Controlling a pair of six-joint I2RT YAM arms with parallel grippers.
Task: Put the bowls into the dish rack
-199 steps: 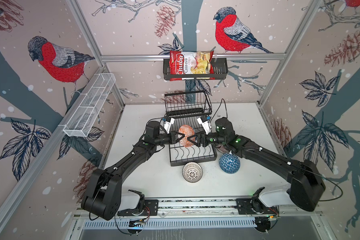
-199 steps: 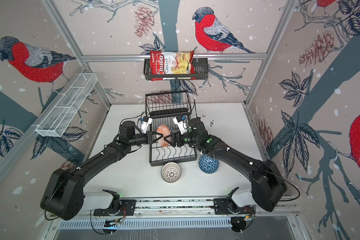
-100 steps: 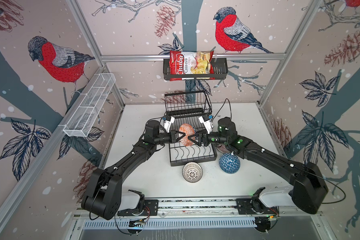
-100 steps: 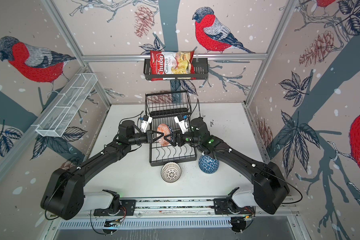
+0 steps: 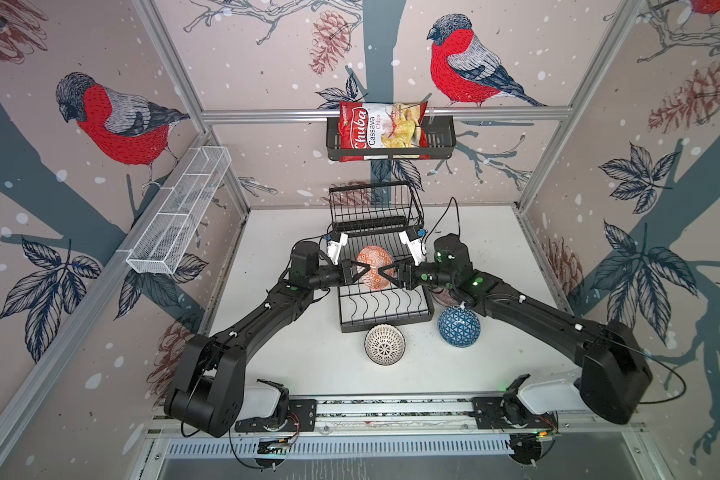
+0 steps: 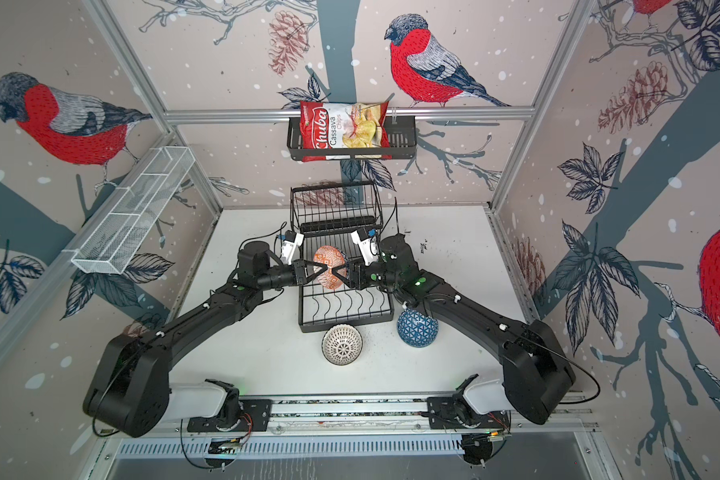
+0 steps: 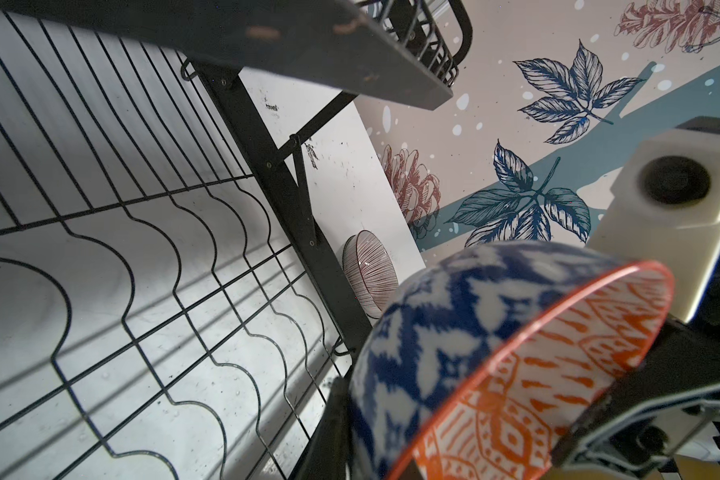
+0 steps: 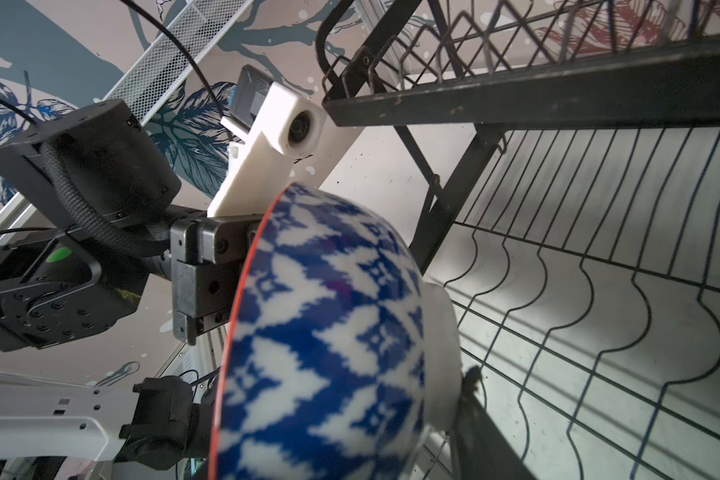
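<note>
One small round ceramic bowl (image 5: pixel 374 257), orange-patterned inside and blue-and-white outside with a red rim, hangs tilted above the wavy lower tier of the large black wire dish rack (image 5: pixel 387 325). The rack stands in the middle of the white worktop (image 5: pixel 300 357), its raised basket tier toward the back edge. The left tool (image 5: pixel 363 271) is clamped on the bowl's left rim, its jaws drawn almost fully together. The right tool (image 5: pixel 387 273) meets the bowl from the opposite side with its jaws partly spread about the bowl's wall; whether they actually press on the bowl I cannot tell. Three more bowls rest on the worktop. A white bowl with a dark dotted lattice (image 5: pixel 384 344) lies open side up just before the rack's front edge. A blue triangle-patterned bowl (image 5: pixel 459 325), also open side up, sits near the rack's front right corner. A mauve-striped bowl (image 7: pixel 368 276) lies beside the rack's right side, mostly hidden under the right arm (image 5: pixel 528 320) in both top views.
</note>
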